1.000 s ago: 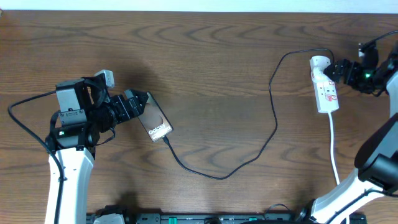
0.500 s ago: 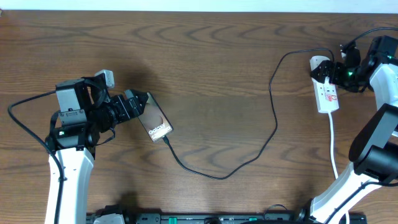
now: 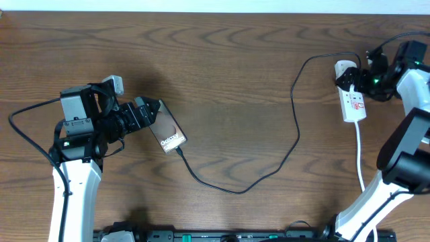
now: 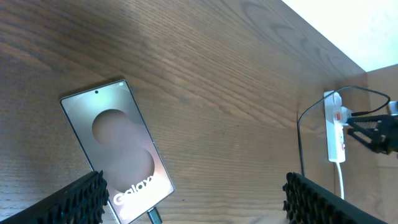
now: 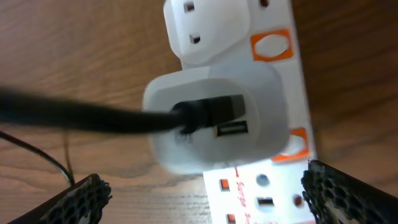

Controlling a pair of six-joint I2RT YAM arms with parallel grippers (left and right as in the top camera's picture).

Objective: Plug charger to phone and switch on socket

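Right gripper (image 3: 355,77) has swung in over the socket (image 3: 353,101), fingers spread, nothing held! The strip's long axis runs straight ahead between them, with the charger (image 3: 295,128) plug dead centre and the orange switches (image 5: 272,46) off right. Left gripper (image 3: 144,115), also released, flanks the phone (image 3: 168,131), well apart from the strip.

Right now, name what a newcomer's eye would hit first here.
The bronze phone lies left of centre before the left arm's open jaws, the charger cable looping from its lower edge toward the right. At far right, the right arm's open jaws hover at the white socket and its plugged-in adapter.
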